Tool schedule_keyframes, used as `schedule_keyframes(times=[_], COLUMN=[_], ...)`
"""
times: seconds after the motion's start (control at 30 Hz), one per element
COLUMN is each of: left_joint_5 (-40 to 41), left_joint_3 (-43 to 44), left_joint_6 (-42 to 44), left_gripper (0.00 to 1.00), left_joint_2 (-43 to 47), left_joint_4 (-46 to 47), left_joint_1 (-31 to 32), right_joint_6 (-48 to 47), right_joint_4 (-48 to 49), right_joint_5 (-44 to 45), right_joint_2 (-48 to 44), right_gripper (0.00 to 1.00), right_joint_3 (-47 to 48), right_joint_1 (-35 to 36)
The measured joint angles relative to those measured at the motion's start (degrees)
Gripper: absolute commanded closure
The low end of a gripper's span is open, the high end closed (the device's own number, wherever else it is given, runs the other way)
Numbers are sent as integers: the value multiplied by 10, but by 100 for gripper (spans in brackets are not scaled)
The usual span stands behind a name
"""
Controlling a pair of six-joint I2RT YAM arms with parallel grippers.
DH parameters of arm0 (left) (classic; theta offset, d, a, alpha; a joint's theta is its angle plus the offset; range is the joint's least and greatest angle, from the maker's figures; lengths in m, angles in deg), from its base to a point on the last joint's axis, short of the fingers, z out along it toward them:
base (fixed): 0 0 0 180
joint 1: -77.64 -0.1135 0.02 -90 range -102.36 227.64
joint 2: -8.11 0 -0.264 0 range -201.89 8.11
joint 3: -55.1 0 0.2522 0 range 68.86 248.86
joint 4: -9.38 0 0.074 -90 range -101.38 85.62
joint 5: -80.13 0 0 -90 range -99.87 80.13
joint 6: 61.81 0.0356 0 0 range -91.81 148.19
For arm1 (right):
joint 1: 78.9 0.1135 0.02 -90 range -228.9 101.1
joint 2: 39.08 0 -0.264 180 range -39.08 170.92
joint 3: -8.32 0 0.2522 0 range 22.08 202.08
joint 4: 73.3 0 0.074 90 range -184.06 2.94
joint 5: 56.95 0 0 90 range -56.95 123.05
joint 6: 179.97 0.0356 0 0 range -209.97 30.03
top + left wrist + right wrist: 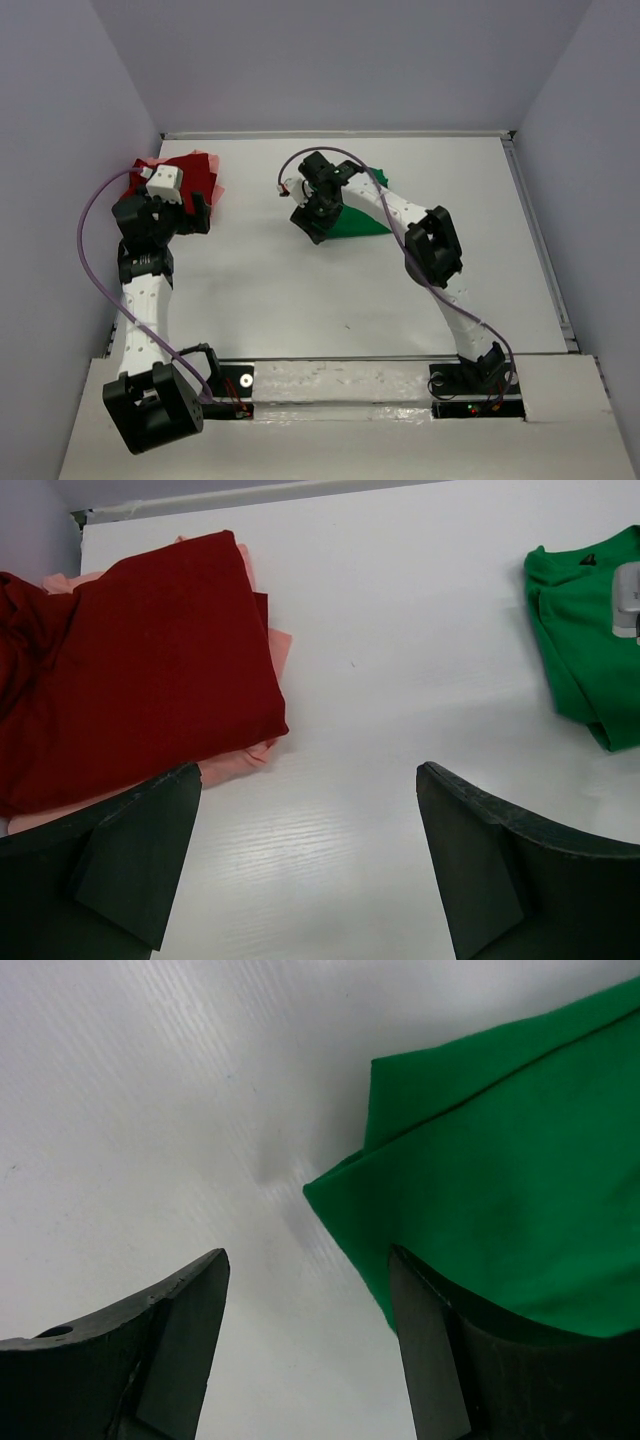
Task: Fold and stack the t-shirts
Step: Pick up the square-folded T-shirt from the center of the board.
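Three shirts lie toward the far side of the white table [280, 290], in two places. The dark red shirt [150, 670] sits folded on top of the pale pink shirt [240, 760] in the far left corner, and the pink shows only as a thin border along the red one's far, right and near edges. The green shirt [365, 222] lies well apart from that pile, right of the table's middle. It is folded flat, its neckline showing in the left wrist view and one layer lying over another in the right wrist view. The right claw [307, 1260] is low over the green shirt's left corner. Its jaws stand apart with nothing clamped between them, one finger over bare table and the other at the shirt's edge; whether that finger touches the cloth cannot be told. The left claw [308, 780] is just beside the near right corner of the red and pink pile, spread wide and empty, with bare table between its fingers. A purple cable [90, 250] loops beside the left arm. Plain grey walls [60, 120] close in the table on the left, right and far sides.
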Motion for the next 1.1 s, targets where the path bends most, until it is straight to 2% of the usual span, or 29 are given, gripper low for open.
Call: schedule_keyframes(times=[0.53, 0.73, 0.77, 0.87, 0.9, 1.0, 1.1], left_joint_5=[-13, -14, -14, -14, -15, -16, -19], left_joint_3=[-2, -2, -2, -2, -2, -2, -2], left_joint_6=[0, 0, 0, 0, 1, 0, 0], left_gripper=[1, 1, 1, 1, 1, 1, 1], left_joint_2=[1, 1, 1, 1, 1, 1, 1], left_joint_4=[4, 4, 4, 4, 4, 4, 4], left_joint_1=[-2, -2, -2, -2, -2, -2, -2], right_joint_6=[-16, -19, -20, -22, -24, -26, -25], right_joint_4=[1, 2, 2, 3, 4, 7, 14], right_joint_5=[27, 30, 30, 35, 39, 48, 56], right_joint_2=[65, 87, 87, 88, 89, 89, 89], right_gripper=[28, 32, 34, 48, 60, 81, 90], right_joint_3=[77, 82, 83, 84, 84, 84, 79], right_joint_1=[-1, -1, 0, 0, -1, -1, 0])
